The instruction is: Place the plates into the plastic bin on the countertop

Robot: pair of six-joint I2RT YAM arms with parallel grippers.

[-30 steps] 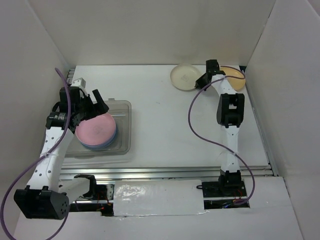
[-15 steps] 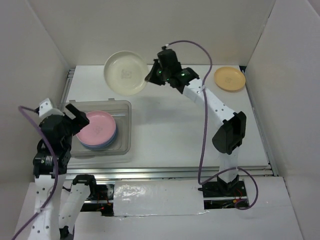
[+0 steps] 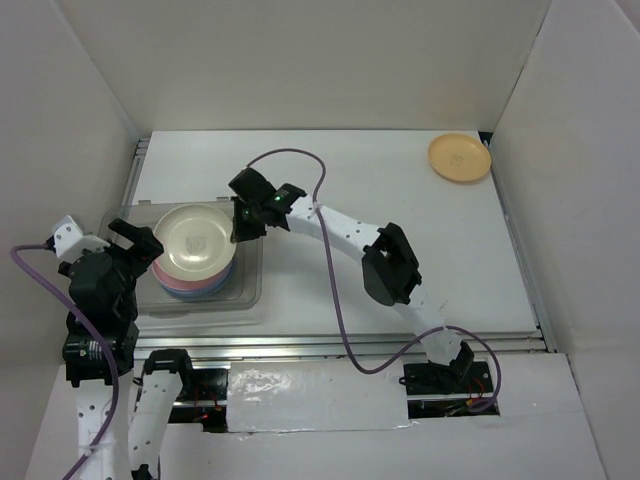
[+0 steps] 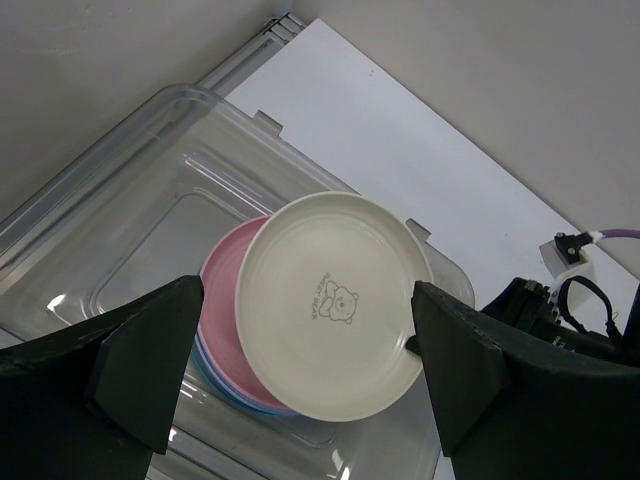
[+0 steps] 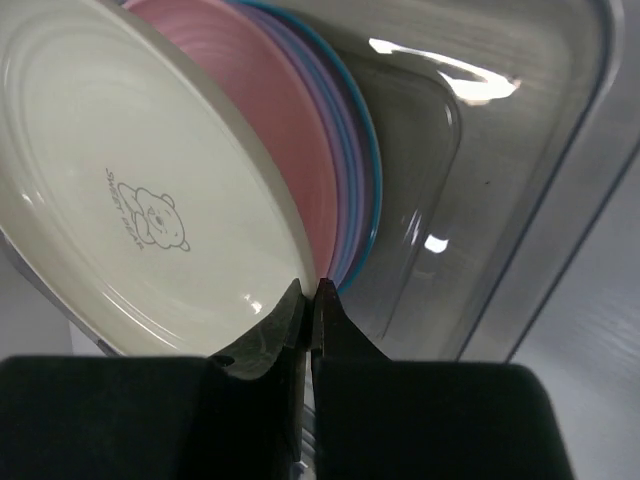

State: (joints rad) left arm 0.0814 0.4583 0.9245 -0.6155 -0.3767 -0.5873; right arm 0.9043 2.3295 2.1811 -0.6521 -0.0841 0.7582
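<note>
My right gripper [image 3: 238, 222] is shut on the rim of the cream plate [image 3: 195, 243] and holds it tilted over the stack in the clear plastic bin [image 3: 250, 285]. In the right wrist view the jaws [image 5: 310, 295] pinch the cream plate [image 5: 140, 200] above the pink plate [image 5: 270, 130] and the purple and blue ones below. My left gripper [image 3: 135, 240] is open and empty, above the bin's left side; its view shows the cream plate [image 4: 335, 300], the pink plate [image 4: 225, 290] and the bin [image 4: 120, 200]. An orange plate [image 3: 459, 157] lies at the far right.
White wall panels stand on the left, back and right of the white countertop [image 3: 400, 220]. A metal rail [image 3: 380, 345] runs along the near edge. The right arm's purple cable [image 3: 335, 300] loops over the middle of the countertop.
My right arm has swung from the back of the table to the bin, carrying the cream plate down onto the stack. My left arm has drawn back towards the near left.
</note>
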